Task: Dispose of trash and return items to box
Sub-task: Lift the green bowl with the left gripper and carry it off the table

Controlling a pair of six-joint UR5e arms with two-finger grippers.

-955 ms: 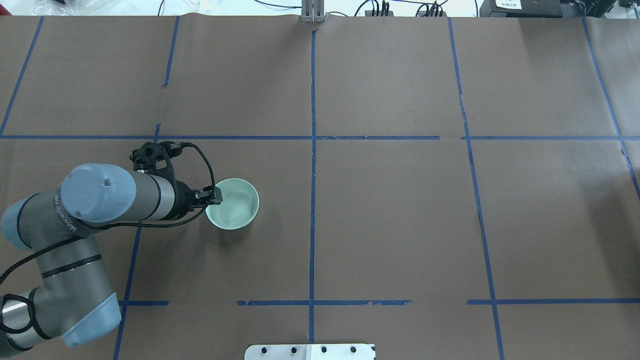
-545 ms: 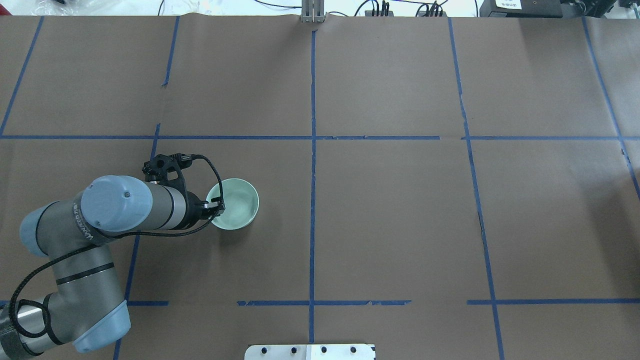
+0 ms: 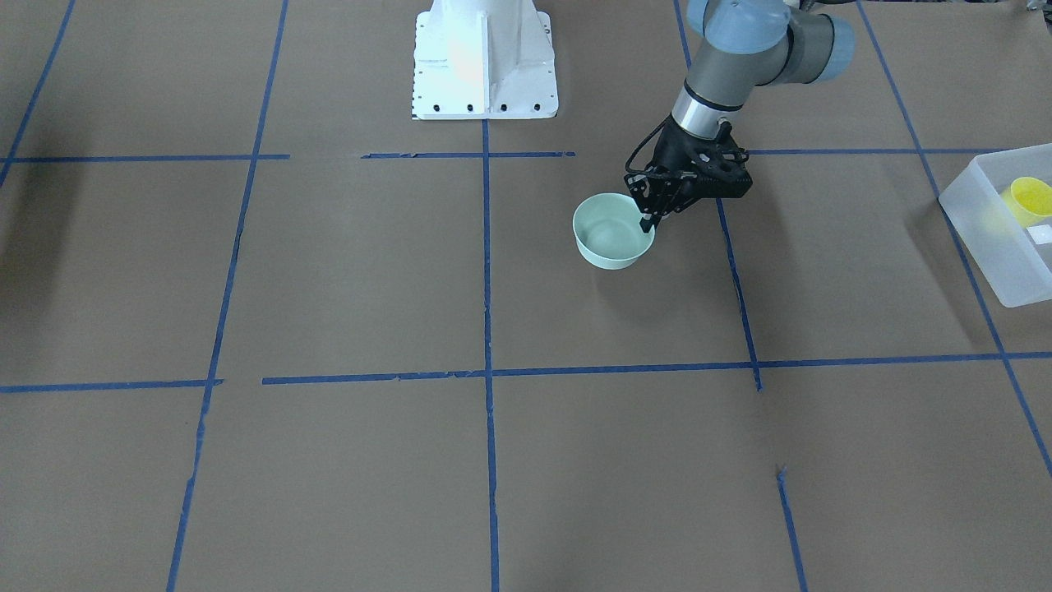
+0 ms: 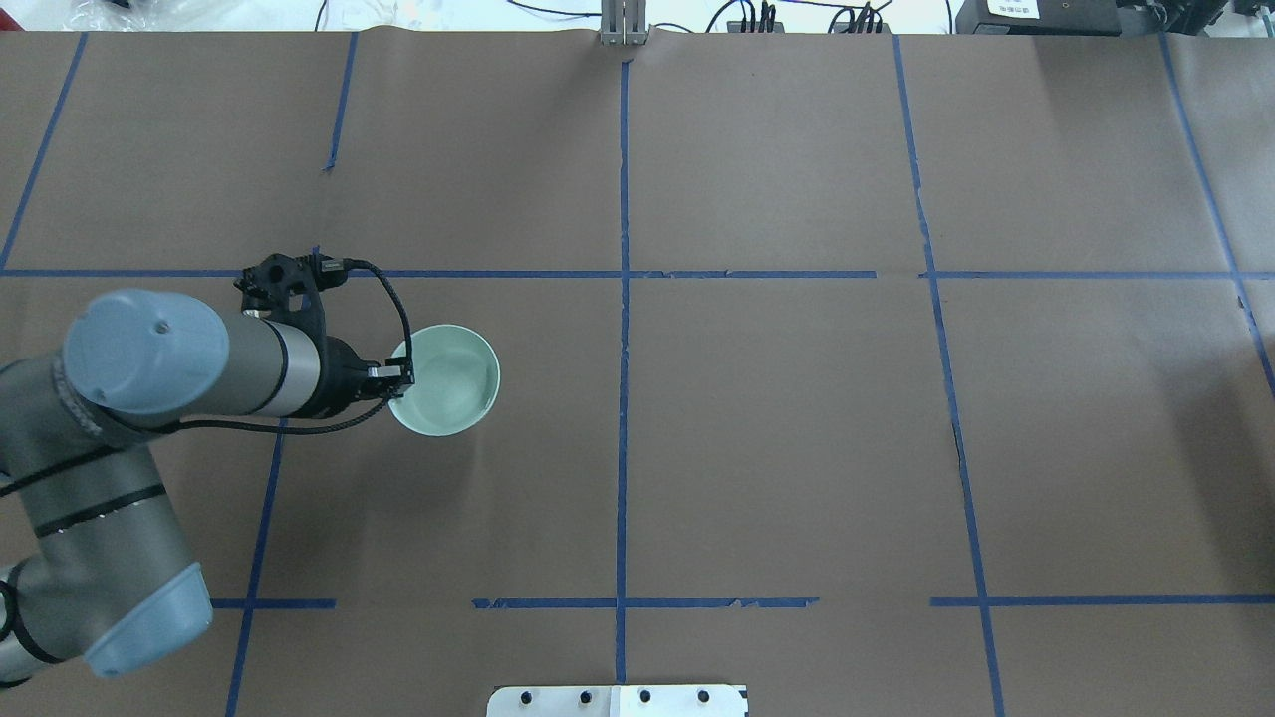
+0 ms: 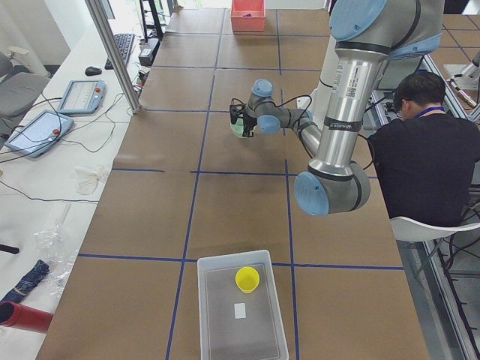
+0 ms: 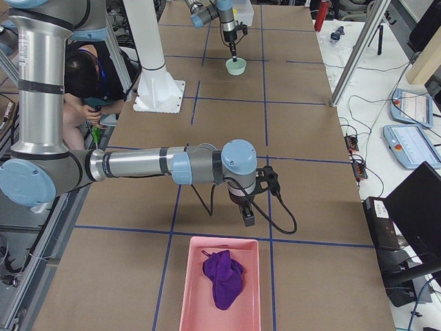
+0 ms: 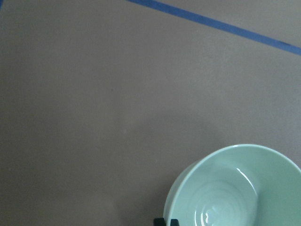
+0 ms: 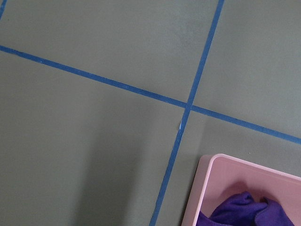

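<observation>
Bowl: the mint-green bowl (image 3: pixel 610 234) is sitting open side up toward the middle of the counter (image 3: pixel 329 271), well apart from the box (image 3: pixel 982 247). From where I'm standing I cannot tell whether it is resting on the paper or hanging just clear of it.
Left fingers: the left fingers (image 4: pixel 400 375) are closing narrow on the bowl's rim, on the side facing the arm. One seems to be reaching inside the wall and one outside.
Right fingers: the right fingers (image 6: pixel 248 219) are hanging high near the pink tray (image 6: pixel 200 289) holding the purple cloth (image 6: pixel 224 276). I cannot tell whether they are wide or narrow.
Cup: the yellow cup (image 5: pixel 247 279) is already lying in the box at the far left end.
Feel: the bowl is looking like light, stiff plastic with a glossy, probably slippery skin, so it is likely not fragile.
Hold: the rim is offering the only thin edge. A one-sided pinch is likely leaving the bowl free to tip or slide, so a deep, firm bite and a level carry are looking wise.
</observation>
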